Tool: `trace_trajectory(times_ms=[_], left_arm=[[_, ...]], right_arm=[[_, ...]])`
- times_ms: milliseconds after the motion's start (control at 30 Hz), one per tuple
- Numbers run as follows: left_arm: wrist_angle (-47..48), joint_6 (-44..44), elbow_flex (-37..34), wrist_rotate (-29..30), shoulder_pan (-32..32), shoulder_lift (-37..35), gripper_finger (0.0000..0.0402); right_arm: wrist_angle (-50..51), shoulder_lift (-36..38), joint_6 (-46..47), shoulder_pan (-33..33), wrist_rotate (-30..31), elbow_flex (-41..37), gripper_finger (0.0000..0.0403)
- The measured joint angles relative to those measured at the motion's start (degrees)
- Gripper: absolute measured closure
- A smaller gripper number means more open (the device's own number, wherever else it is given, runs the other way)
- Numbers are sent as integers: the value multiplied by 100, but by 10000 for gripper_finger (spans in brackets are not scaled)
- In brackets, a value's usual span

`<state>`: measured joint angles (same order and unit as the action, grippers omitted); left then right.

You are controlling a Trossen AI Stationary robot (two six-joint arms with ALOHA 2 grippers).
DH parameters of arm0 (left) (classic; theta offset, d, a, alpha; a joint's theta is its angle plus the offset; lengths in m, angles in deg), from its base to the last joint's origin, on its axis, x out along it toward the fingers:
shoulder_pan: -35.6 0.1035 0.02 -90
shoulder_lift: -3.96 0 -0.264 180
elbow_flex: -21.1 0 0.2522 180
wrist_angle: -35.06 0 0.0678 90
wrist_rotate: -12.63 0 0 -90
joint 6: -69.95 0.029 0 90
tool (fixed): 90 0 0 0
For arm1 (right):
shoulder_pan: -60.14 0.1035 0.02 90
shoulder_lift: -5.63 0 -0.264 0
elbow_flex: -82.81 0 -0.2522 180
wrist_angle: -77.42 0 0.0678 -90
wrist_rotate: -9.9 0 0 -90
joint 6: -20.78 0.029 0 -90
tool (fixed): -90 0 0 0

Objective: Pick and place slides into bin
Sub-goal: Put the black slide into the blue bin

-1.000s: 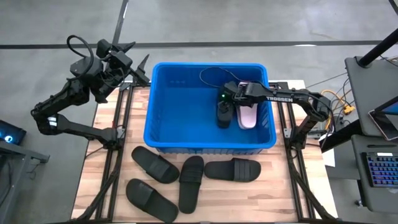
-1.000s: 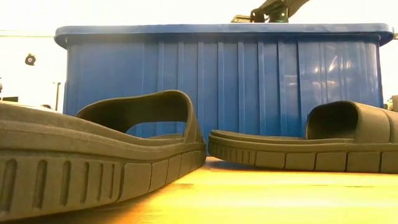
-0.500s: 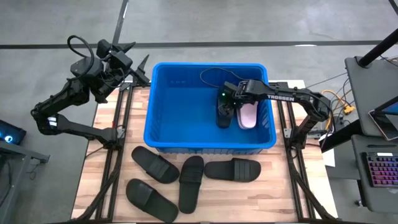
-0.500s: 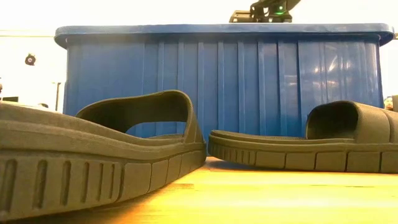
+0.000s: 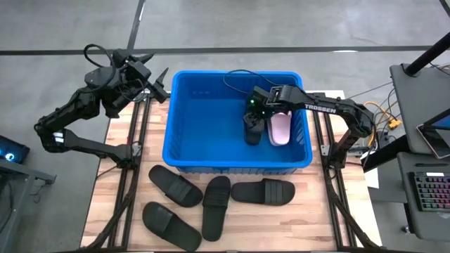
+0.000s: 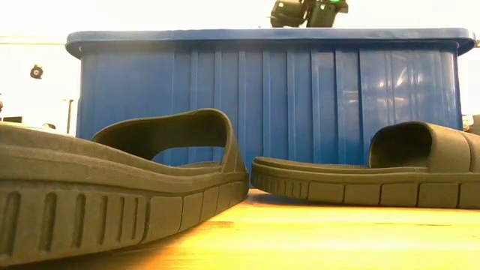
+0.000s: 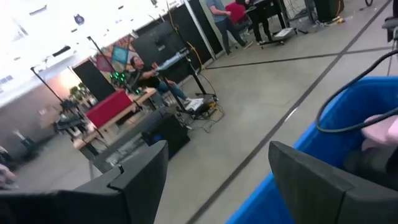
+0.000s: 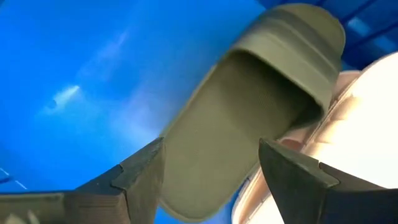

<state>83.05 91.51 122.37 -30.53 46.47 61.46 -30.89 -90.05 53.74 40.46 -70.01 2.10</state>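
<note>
The blue bin (image 5: 181, 133) stands on the far half of the table. On its floor a black slide (image 8: 249, 118) lies beside a pale pink slide (image 8: 348, 124), touching it along one side. My right gripper (image 5: 254, 114) hangs open over the black slide, pointing steeply down and clear of it. Several more black slides (image 5: 216, 205) lie sole-down on the wood in front of the bin, two of them close up in the low view (image 6: 120, 187). My left gripper (image 5: 160, 83) is raised, level and open past the bin's far left corner.
The bin's thick rim (image 6: 262, 34) stands high between the loose slides and the bin's floor. A dark cable (image 5: 239, 79) loops over the far wall of the bin. Black frame rails (image 5: 133, 161) run along both table sides. A desk with a keyboard (image 5: 429, 193) stands to the right.
My right gripper has risen over the bin and tipped, drawing up from the black slide; in the low view more of it shows above the rim. The black and pink slides lie still on the bin's floor.
</note>
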Motion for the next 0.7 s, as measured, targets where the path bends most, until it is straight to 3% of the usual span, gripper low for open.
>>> trace_trajectory(times_ms=[300,567,700], left_arm=[[264,-977,0,-332,-1,-81,139],[237,-1883,-3,-2938,-7,135,139],[238,-2883,-7,-3704,-11,443,139]], right_arm=[[39,0,-63,29,6,367,163],[438,1,-1088,28,-567,603,168],[565,79,-1099,57,-599,622,170]])
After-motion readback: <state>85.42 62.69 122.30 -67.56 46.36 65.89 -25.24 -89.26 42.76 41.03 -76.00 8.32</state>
